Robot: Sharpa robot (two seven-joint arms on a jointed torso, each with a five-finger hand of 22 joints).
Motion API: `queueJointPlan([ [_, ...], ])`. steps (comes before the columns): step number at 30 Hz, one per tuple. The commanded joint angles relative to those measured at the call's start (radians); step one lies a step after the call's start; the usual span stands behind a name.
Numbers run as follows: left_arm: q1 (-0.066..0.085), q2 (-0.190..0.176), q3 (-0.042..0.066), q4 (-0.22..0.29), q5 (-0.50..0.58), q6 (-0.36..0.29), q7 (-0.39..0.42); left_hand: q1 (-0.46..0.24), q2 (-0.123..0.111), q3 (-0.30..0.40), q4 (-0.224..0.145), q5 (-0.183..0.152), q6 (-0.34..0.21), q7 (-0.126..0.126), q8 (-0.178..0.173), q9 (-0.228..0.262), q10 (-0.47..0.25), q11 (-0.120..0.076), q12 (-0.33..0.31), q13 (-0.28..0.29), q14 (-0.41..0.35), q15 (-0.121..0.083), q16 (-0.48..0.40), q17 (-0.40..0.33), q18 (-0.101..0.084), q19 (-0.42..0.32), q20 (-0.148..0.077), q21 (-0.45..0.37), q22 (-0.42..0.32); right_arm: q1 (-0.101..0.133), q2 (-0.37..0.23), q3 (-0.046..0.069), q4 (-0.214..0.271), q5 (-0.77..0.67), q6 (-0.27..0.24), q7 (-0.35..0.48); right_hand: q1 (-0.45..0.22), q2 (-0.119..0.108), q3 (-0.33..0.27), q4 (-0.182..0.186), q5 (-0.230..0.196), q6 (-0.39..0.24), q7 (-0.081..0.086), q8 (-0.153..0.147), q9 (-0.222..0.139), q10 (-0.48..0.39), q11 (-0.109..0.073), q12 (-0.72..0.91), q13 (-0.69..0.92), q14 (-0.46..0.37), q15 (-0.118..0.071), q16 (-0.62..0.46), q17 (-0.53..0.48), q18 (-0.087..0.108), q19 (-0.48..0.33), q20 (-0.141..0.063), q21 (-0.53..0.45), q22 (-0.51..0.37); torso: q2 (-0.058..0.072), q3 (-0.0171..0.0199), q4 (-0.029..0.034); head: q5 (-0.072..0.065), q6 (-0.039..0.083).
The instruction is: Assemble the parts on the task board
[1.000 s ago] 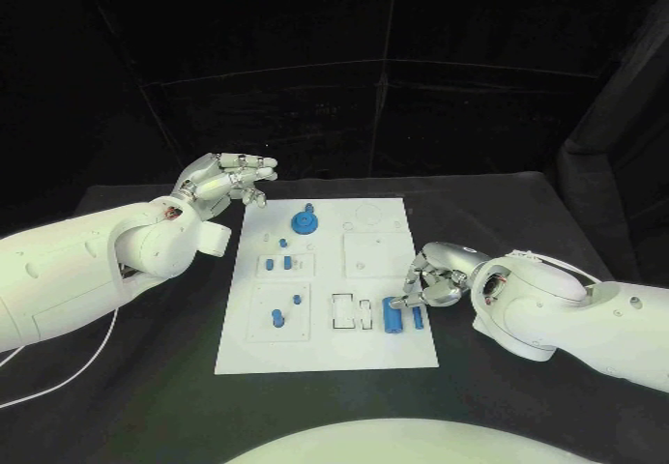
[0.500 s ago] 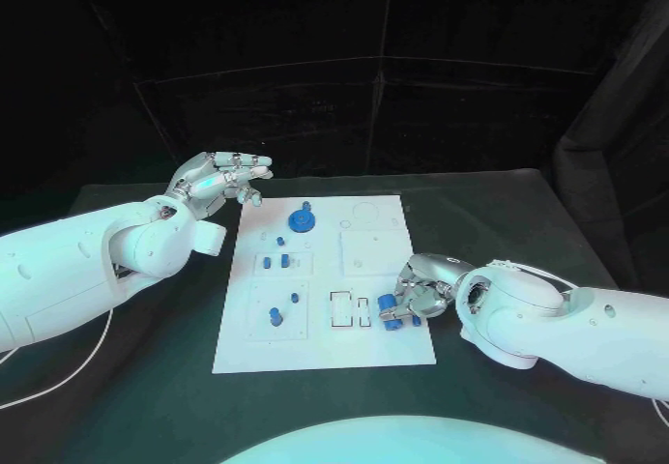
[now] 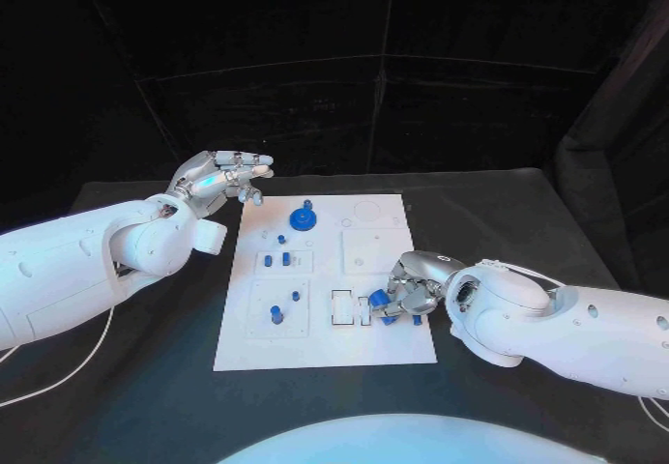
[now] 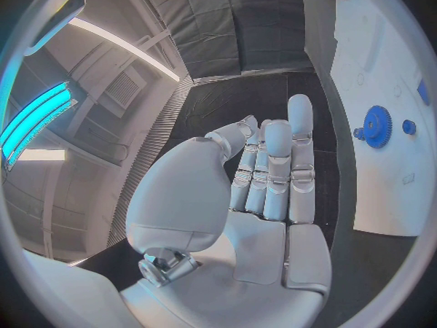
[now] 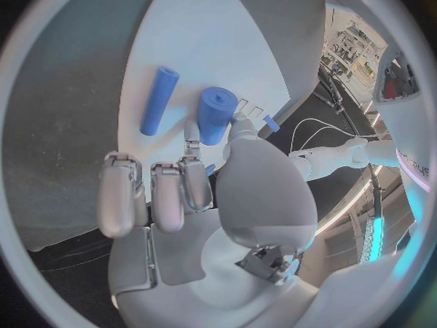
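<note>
My right hand (image 3: 406, 295) has slid left along the board (image 3: 321, 353), onto the loose pegs.
Head view: gear (image 3: 303, 221) seated upper centre; left hand (image 3: 219, 178) empty, fingers loosely curled, upper left. Right wrist view: my fingers pinch a thick peg (image 5: 215, 114); a thin peg (image 5: 159, 100) lies beside. Much remains.

Bulky, glossy white arms with rounded shells end in silver, segmented hands, left (image 3: 219, 179) and right (image 3: 409, 290); thin white cables trail from both.
</note>
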Motion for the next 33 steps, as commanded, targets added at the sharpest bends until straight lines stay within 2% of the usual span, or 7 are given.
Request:
queueJointPlan([
  [1,0.001,-0.001,0.001,0.002,0.001,0.015,0.002,0.007,0.0,0.001,-0.007,0.003,-0.005,0.002,0.004,0.0,-0.008,-0.002,0.006,0.001,-0.008,-0.003,0.0,0.0,0.014,-0.005,0.0,-0.003,-0.001,-0.008,-0.004,-0.007,-0.006,0.029,-0.012,-0.024,0.024,0.027,0.007,-0.002,0.054,-0.002,-0.007,0.003,0.006,0.015,-0.004,0.007,0.076,0.075,-0.009,0.005,0.11,-0.019,0.017,-0.003,0.004,0.017,-0.001,-0.0008,0.0005,0.0,-0.001],
  [3,0.001,-0.003,0.001,0.003,0.001,0.015,0.002,0.007,0.0,0.001,-0.007,0.003,-0.005,0.002,0.004,0.0,-0.008,-0.002,0.006,0.001,-0.008,-0.003,0.0,0.0,0.014,-0.005,0.0,-0.003,-0.001,-0.009,-0.01,-0.007,0.001,0.051,-0.034,-0.021,0.031,0.041,0.008,-0.003,0.099,0.003,-0.009,0.008,0.011,0.016,-0.006,0.009,0.08,0.076,-0.01,0.006,0.113,-0.02,0.018,-0.004,0.006,0.021,0.0,-0.0005,0.0009,0.004,0.0],
  [6,0.001,-0.004,0.001,0.003,0.001,0.015,0.001,0.007,0.0,0.001,-0.007,0.003,-0.005,0.002,0.004,0.0,-0.008,-0.002,0.006,0.001,-0.008,-0.003,0.0,0.0,0.014,-0.005,0.0,-0.003,-0.001,-0.009,-0.032,-0.006,0.023,0.091,-0.094,-0.007,0.037,0.05,0.008,-0.004,0.12,0.006,-0.01,0.011,0.015,0.017,-0.007,0.009,0.081,0.076,-0.011,0.007,0.115,-0.019,0.018,-0.006,0.006,0.021,-0.002,-0.0004,0.0017,0.009,-0.002],
  [10,0.001,-0.004,0.001,0.004,0.001,0.015,0.0,0.007,0.0,0.001,-0.007,0.003,-0.005,0.002,0.004,0.0,-0.008,-0.002,0.006,0.001,-0.008,-0.003,0.0,0.0,0.014,-0.005,0.0,-0.003,-0.001,-0.008,-0.054,-0.006,0.052,0.121,-0.161,0.015,0.051,0.056,0.011,-0.011,0.143,0.006,-0.012,0.012,0.018,0.016,-0.009,0.006,0.081,0.076,-0.013,0.007,0.116,-0.019,0.018,-0.007,0.007,0.021,-0.003,-0.0044,0.0032,0.008,0.001],
  [13,0.001,-0.003,0.001,0.004,0.001,0.015,0.0,0.007,0.0,0.0,-0.007,0.003,-0.005,0.002,0.004,0.0,-0.009,-0.002,0.007,0.0,-0.008,-0.003,0.0,-0.001,0.014,-0.005,0.0,-0.003,-0.002,-0.008,-0.061,-0.005,0.07,0.148,-0.188,0.028,0.053,0.061,0.011,-0.011,0.149,0.007,-0.012,0.012,0.02,0.017,-0.009,0.008,0.084,0.076,-0.013,0.008,0.117,-0.02,0.02,-0.008,0.009,0.025,-0.004,-0.0046,0.0041,0.011,0.001],
  [27,0.001,0.001,0.001,0.005,0.001,0.016,-0.001,0.007,0.0,0.0,-0.007,0.003,-0.005,0.002,0.005,0.0,-0.009,-0.002,0.007,0.0,-0.007,-0.003,0.003,0.003,0.014,-0.005,0.0,-0.003,-0.002,-0.006,-0.004,-0.004,0.085,0.2,-0.196,0.05,0.04,0.072,0.004,0.0,0.15,0.019,-0.017,0.02,0.027,0.015,-0.012,-0.001,0.079,0.076,-0.016,0.007,0.116,-0.02,0.02,-0.01,0.009,0.026,-0.002,-0.0041,0.0036,0.021,0.004],
  [33,0.002,0.004,0.001,0.004,0.001,0.016,-0.001,0.007,0.0,0.0,-0.007,0.003,-0.005,0.002,0.005,0.0,-0.009,-0.002,0.007,0.0,-0.007,-0.003,0.003,0.003,0.014,-0.005,0.0,-0.003,-0.002,-0.005,0.037,-0.004,0.06,0.202,-0.145,0.013,-0.019,0.093,-0.025,0.012,0.067,0.043,-0.028,0.034,0.046,0.021,-0.021,-0.002,0.081,0.076,-0.023,0.006,0.117,-0.022,0.024,-0.014,0.013,0.034,-0.002,-0.005,0.0044,0.024,0.001],
])
